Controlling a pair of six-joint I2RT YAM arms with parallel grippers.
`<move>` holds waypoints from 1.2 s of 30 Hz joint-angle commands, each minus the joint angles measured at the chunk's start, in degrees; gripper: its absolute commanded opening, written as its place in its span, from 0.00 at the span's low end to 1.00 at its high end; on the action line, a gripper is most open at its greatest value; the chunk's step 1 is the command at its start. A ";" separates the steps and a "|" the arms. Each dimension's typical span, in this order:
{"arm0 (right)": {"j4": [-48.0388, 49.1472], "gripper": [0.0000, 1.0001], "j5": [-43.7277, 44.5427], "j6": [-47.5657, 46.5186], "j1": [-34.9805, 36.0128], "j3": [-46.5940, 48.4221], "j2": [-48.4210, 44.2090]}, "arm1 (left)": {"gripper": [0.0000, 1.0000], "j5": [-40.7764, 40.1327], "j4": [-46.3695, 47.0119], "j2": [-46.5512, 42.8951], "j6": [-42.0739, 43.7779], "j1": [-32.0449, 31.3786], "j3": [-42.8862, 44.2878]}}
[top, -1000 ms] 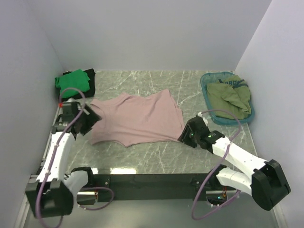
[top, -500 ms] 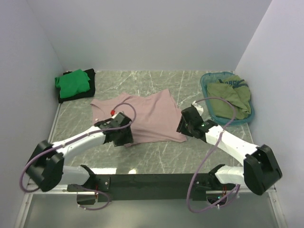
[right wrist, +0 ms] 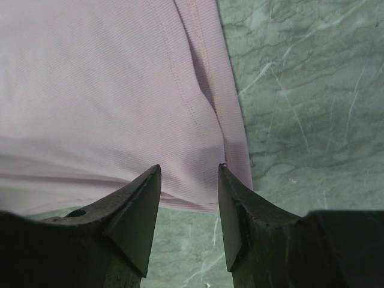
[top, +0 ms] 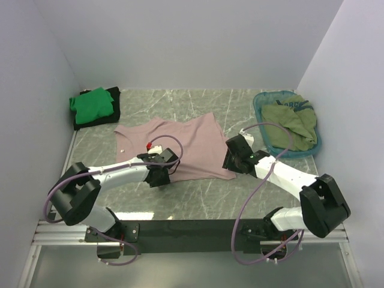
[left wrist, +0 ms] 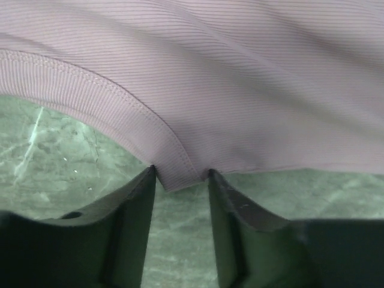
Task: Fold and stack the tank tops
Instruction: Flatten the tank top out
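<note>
– Left fingers [left wrist: 135, 210] are down on the green marbled desk [left wrist: 54, 162] with a narrow gap between them, and the curved, seamed corner of the dusty pink ribbed tank top [left wrist: 240, 90] lies right in that gap!
– Clamped on it?
– Not that I can see. Each tip just meets the cloth's edge. Right fingers [right wrist: 135, 210] are set a fair way apart, straddling the same top's hemmed corner, and its side seam runs away between them.
– And the other tops?
– Well beyond the left fingers, in the far corner, a folded bright green tank top [top: 91, 103] sits on a black tank top [top: 115, 105]. Beyond the right fingers, an olive green tank top [top: 291, 123] lies crumpled in the teal oval basket [top: 259, 103].
</note>
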 commanded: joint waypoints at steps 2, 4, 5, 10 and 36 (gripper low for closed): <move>2.09 0.50 1.15 -0.30 -0.44 0.36 1.00 | 0.35 -3.86 -3.09 1.53 -2.80 -0.65 1.05; 2.62 0.50 0.98 -0.21 -0.61 0.18 0.83 | 0.19 -4.04 -3.54 1.53 -3.68 -0.65 0.52; 2.62 0.50 0.89 -0.21 -0.79 0.09 0.83 | 0.15 -3.96 -4.15 1.36 -3.86 -0.83 0.34; 3.15 0.50 0.10 -0.30 -1.66 -0.61 1.09 | 0.01 -2.64 -5.47 -0.31 -4.65 -0.92 -1.41; 0.97 0.46 -6.67 -12.95 -10.27 40.66 30.42 | 0.01 8.00 -6.87 -5.41 -1.49 -1.09 -7.04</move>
